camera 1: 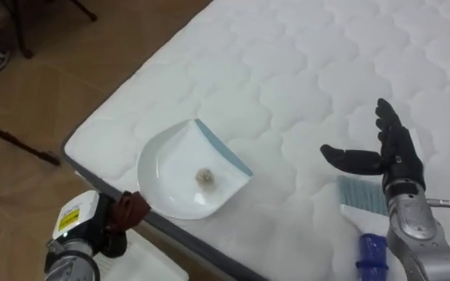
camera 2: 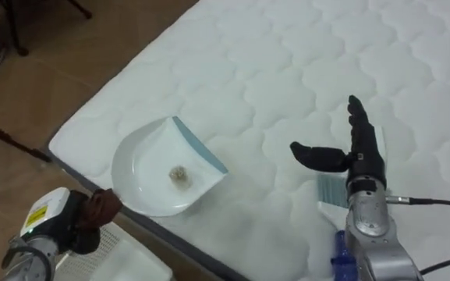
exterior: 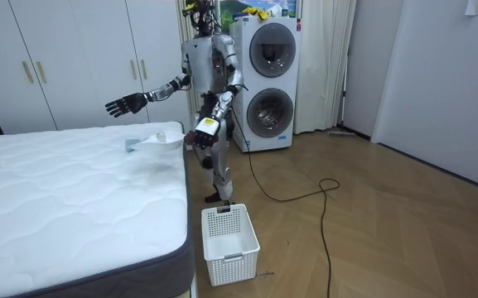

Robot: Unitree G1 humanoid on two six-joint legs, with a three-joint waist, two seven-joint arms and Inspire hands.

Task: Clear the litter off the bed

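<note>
A white dustpan [camera 1: 179,164] with a blue lip is held just above the near corner of the white mattress [camera 1: 302,70]. A small brownish clump of dirt [camera 1: 206,177] lies inside it. My left hand [camera 1: 128,211] is at the pan's rear edge, past the mattress border, with its fingers curled on the handle. My right hand [camera 1: 388,152] hovers open above the bed, fingers spread and thumb out to the left. Just under it lies a hand brush [camera 1: 363,197] with pale blue bristles and a blue handle, not held. In the room view I stand at the bed's corner [exterior: 181,136].
A white slatted laundry basket [exterior: 229,238] stands on the wood floor beside the bed, and its rim [camera 1: 150,261] is below the mattress edge. Two stacked washing machines [exterior: 270,79] are behind me. Dark furniture legs [camera 1: 22,144] cross the floor at the left.
</note>
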